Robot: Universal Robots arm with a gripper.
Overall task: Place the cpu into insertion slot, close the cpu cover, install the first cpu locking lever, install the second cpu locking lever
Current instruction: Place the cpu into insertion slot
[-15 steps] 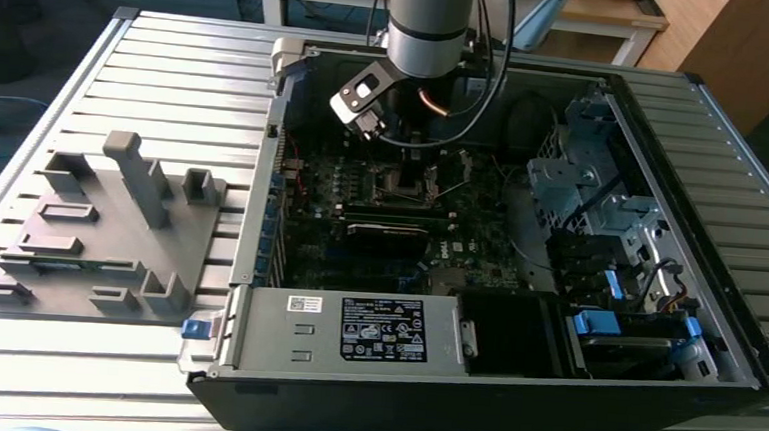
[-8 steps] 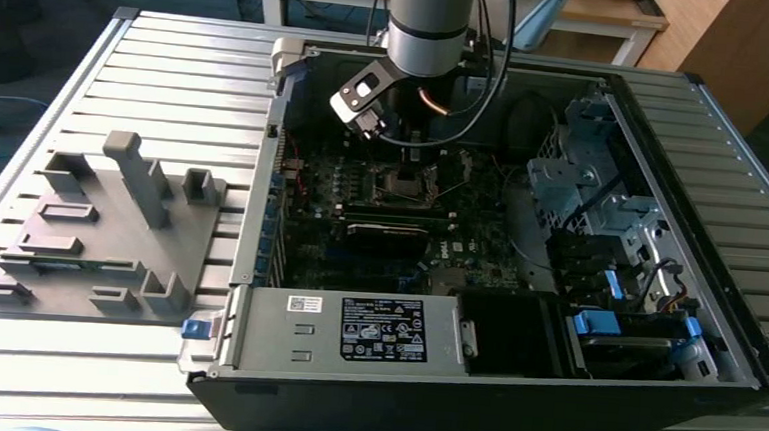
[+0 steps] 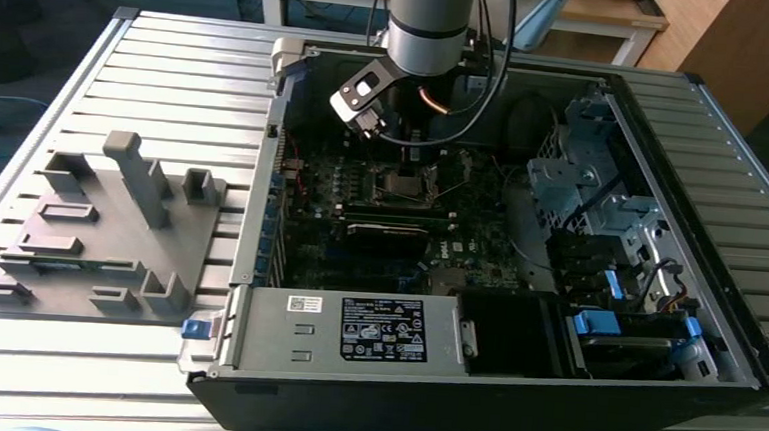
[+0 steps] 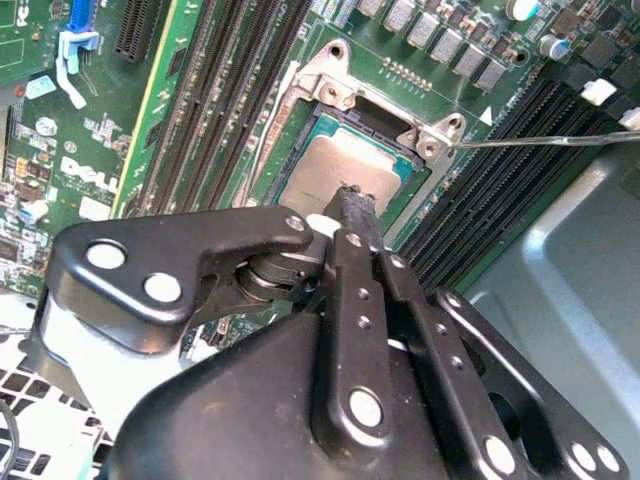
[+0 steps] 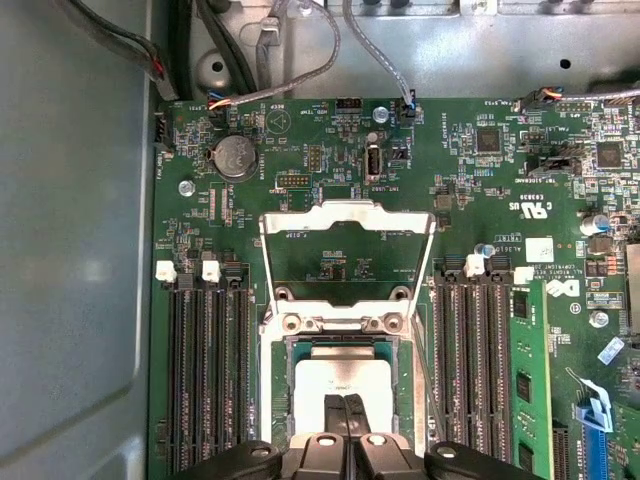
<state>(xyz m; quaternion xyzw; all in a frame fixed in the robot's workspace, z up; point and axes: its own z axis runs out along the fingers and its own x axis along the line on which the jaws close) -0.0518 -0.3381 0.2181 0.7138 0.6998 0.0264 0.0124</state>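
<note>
First wrist view shows one cpu [image 5: 320, 385], one raised cpu cover [image 5: 345, 212].

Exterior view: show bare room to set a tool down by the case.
Free: ribbed grey metal table around the grey plastic fixture, and the strip at the exterior view's right of the open black computer case. Crowded: inside the case, black gripper over the silver square cpu.
</note>
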